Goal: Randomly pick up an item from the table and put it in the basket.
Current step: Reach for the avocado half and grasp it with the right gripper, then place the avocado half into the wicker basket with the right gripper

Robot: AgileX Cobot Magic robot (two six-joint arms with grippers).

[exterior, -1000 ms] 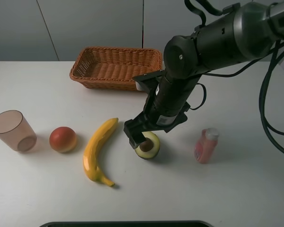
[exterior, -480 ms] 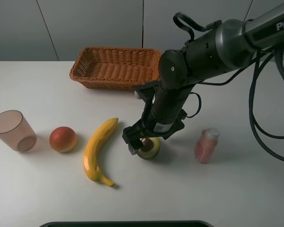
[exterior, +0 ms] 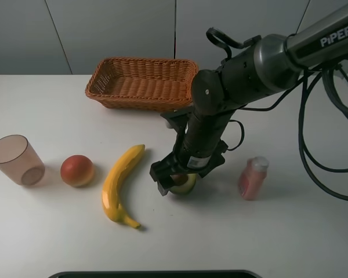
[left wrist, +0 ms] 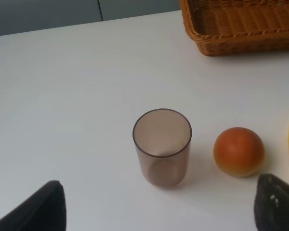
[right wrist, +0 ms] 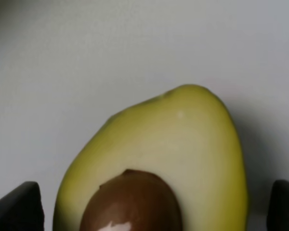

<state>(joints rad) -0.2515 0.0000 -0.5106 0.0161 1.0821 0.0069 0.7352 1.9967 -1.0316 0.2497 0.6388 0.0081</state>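
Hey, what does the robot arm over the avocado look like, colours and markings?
The right arm is glossy dark grey with thick rounded joints, white PiPER lettering on one link, and black cables looping beside it. Its gripper is black and boxy.

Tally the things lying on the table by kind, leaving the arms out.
Fruit: 3 (halved avocado, banana, red-orange fruit)
Open containers: 2 (wicker basket, pinkish cup)
Bottles: 1 (pink bottle)
Total: 6

pinkish cup [exterior: 15, 160], red-orange fruit [exterior: 76, 170], yellow banana [exterior: 120, 185], pink bottle [exterior: 253, 178]
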